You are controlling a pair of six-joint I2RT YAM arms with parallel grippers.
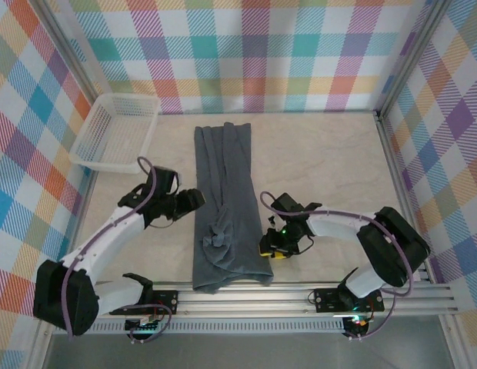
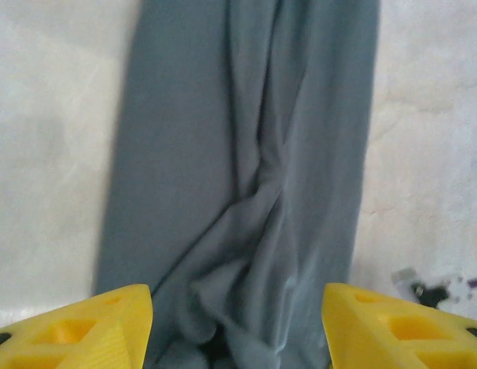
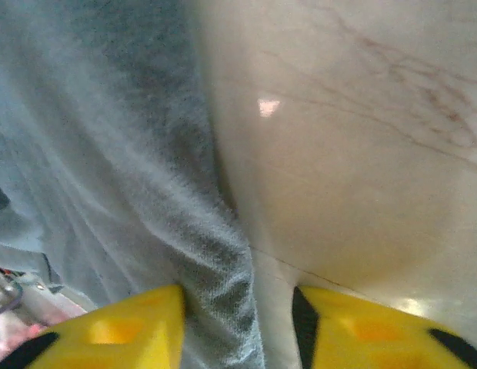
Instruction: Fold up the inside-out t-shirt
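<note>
Shirt check from us: the inside-out t-shirt (image 1: 223, 192) lies as 1 long narrow strip down the middle of the table (image 1: 323, 161). In the top view it runs from 12 o'clock to 6 o'clock, with a bunched lump of fabric toward the 6 end. The left gripper (image 2: 237, 288) sits at the strip's 9 o'clock edge, fingers well apart, nothing pinched, cloth lying under the gap. The right gripper (image 3: 238, 292) is at the 3 o'clock edge, closer to 6, jaws parted too, and the shirt's edge lies loose between them. The white mesh basket (image 1: 88, 127) sits off at 10 o'clock.
</note>
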